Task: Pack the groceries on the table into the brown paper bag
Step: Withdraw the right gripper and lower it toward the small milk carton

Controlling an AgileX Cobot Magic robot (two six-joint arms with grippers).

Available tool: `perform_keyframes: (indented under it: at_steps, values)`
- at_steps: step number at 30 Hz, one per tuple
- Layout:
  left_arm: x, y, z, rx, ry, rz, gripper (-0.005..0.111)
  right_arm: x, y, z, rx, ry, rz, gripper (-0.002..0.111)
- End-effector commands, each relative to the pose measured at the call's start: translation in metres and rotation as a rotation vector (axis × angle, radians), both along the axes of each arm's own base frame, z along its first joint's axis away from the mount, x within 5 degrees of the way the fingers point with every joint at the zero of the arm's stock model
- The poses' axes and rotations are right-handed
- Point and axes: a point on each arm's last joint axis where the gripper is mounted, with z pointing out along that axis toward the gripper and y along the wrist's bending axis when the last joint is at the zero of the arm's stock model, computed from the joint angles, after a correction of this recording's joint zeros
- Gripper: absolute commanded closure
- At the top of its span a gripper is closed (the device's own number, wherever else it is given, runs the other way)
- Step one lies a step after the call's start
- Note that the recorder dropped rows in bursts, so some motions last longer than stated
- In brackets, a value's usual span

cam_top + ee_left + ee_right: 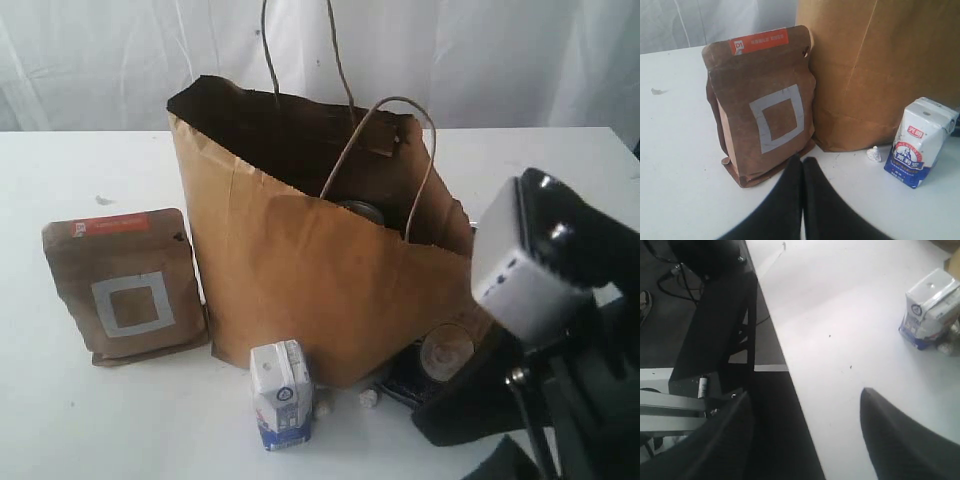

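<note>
White table: kraft pouch just beyond closed left fingers.

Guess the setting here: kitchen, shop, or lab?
Probably a lab test bench, not a home: plain white table, white curtain backdrop, kraft pouch and small carton staged beside a brown paper bag.

exterior faces bag; left wrist low, close; all share carton

Standing mid-frame on the table: paper bag. Just beside it at left: pouch. Before it, lower centre: carton.
</note>
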Motion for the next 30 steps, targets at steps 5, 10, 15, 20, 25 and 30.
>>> perform_keyframes:
  at_steps: [5,10,15,20,25,30]
  values:
    - [0.000,0.000,-0.002,-0.001,0.008,0.004,0.106,-0.002,-0.001,-0.029,-0.054,0.005,-0.018,0.050]
    - [0.000,0.000,-0.002,-0.001,0.008,0.004,0.106,0.008,0.000,-0.036,-0.245,-0.058,-0.138,0.050]
    - [0.000,0.000,-0.002,-0.001,0.008,0.004,0.106,0.003,0.008,-0.044,-0.386,-0.040,-0.253,0.050]
    - [0.000,0.000,-0.002,-0.001,0.008,0.004,0.106,-0.008,0.043,-0.054,-0.319,0.033,-0.296,0.050]
    - [0.000,0.000,-0.002,-0.001,0.008,0.004,0.106,0.008,0.070,-0.056,-0.204,0.068,-0.507,0.050]
    - [0.000,0.000,-0.002,-0.001,0.008,0.004,0.106,0.024,0.090,-0.059,-0.174,0.078,-0.609,0.042]
